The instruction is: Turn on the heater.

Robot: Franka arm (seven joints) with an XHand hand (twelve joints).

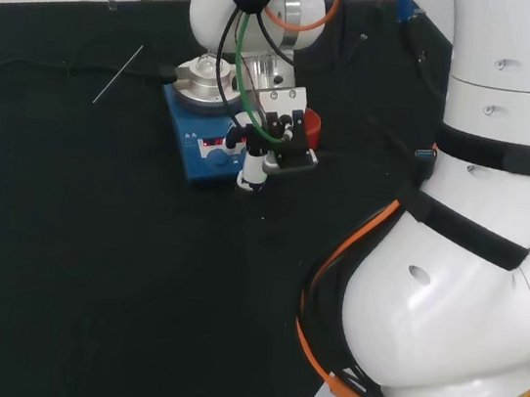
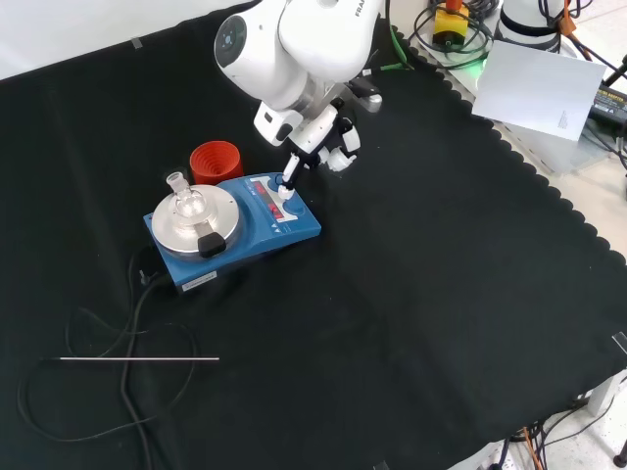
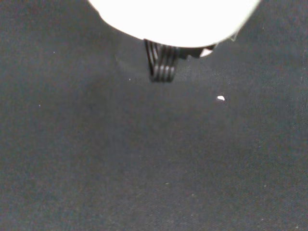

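**Robot hand reaching down to the heater's front panel**

In the head view, the blue heater [image 1: 208, 146] is sitting on the black-clothed table [image 1: 59, 258], left of the arm's big white links. A small glass flask [image 1: 207, 70] is standing on its round silver plate. The robot hand [image 1: 271, 140] is hanging just right of the heater, one straight finger [image 1: 252, 169] pointing down at the near right corner of the panel. A red ribbed ring [image 1: 311, 126] is peeking out behind the robot hand. A thin metal rod [image 1: 117, 74] is lying on the cloth farther off to the left.

In the front view, the heater [image 2: 235, 233] is lying left of centre, its red-lit panel facing right. The robot hand [image 2: 318, 142] is coming in from the top, holding nothing; one extended finger [image 2: 291, 171] is hanging just beside the panel, while the others are staying tucked up near the palm. The red ribbed ring [image 2: 216, 162] is standing just behind the heater. A black cable [image 2: 127, 333] is trailing from the heater's left side, looping around the rod [image 2: 137, 359].

In the wrist view, a blurred white part of the robot hand [image 3: 173, 19] is hanging over bare black cloth.
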